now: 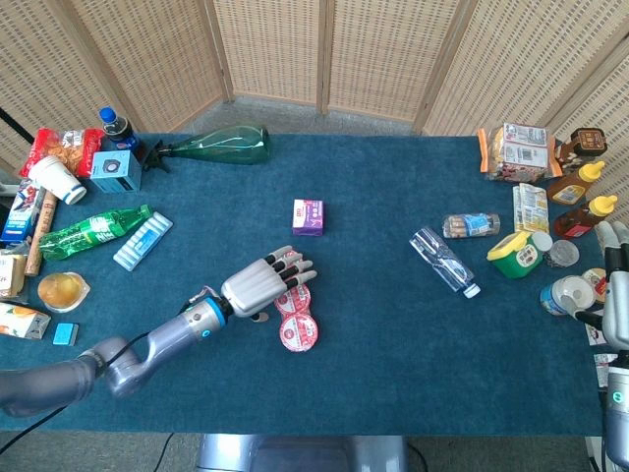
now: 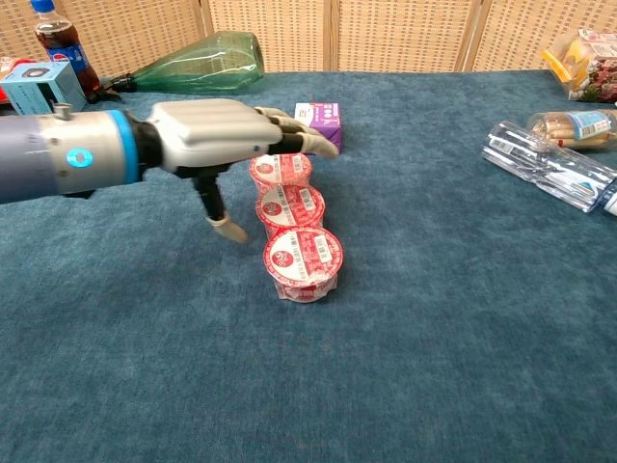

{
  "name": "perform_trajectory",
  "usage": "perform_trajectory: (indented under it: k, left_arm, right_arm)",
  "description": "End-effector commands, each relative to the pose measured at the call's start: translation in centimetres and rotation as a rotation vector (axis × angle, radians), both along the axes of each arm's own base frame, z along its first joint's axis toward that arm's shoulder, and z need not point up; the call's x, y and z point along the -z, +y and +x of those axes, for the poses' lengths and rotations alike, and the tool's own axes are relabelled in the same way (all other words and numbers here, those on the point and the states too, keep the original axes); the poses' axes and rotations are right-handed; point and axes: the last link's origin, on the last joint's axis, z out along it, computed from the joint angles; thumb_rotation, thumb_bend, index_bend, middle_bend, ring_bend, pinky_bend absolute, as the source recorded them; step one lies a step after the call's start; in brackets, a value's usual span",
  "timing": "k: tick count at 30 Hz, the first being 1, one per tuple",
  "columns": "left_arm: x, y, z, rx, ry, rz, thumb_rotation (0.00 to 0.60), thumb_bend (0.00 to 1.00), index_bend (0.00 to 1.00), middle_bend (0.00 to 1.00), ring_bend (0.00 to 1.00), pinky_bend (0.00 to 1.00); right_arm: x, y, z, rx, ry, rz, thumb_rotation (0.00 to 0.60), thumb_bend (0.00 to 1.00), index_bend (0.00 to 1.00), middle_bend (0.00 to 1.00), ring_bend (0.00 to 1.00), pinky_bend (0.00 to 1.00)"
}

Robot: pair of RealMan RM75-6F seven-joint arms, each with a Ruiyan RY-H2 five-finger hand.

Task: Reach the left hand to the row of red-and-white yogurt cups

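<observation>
A row of red-and-white yogurt cups lies in the middle of the blue table, running front to back. My left hand hovers over the far end of the row with its fingers stretched out flat above the cups and its thumb hanging down beside them on the left; it holds nothing. In the head view my right hand sits at the far right edge, mostly cut off, fingers pointing up and nothing in it.
A purple box lies just beyond the row. A green glass bottle is at the back left, snacks and bottles crowd the left edge. A clear plastic bottle and condiment jars stand to the right.
</observation>
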Motion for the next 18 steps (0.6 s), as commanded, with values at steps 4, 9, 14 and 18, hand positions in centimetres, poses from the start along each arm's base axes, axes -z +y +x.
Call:
perform_trajectory:
  k: [4,9,14,18]
  left_arm:
    - [1.9,0.7,1.8,0.006,0.01,-0.03,0.6,0.11,0.0,0.0,0.0,0.0]
    - [3.0,1.1,2.8,0.01,0.02,-0.053,0.6,0.12,0.08,0.02,0.0,0.0]
    - [3.7,0.8,3.4,0.035,0.049,-0.071,0.6,0.14,0.4,0.37,0.22,0.0]
    - [3.5,0.7,3.3,0.021,0.03,-0.066,0.6,0.15,0.63,0.64,0.54,0.0]
  right_arm:
    - [-0.7,0.7,-0.5,0.011,-0.002,-0.021,0.589,0.0,0.0,0.0,0.0,0.0]
    - [-1.2,1.1,-0.6,0.006,-0.013,-0.042,0.589,0.0,0.0,0.0,0.0,0.0]
    - [-1.4,1.4,-0.6,-0.004,-0.028,-0.055,0.587,0.0,0.0,0.0,0.0,0.0]
    - [-1.5,1.5,-0.5,-0.011,-0.036,-0.062,0.589,0.0,0.0,0.0,0.0,0.0]
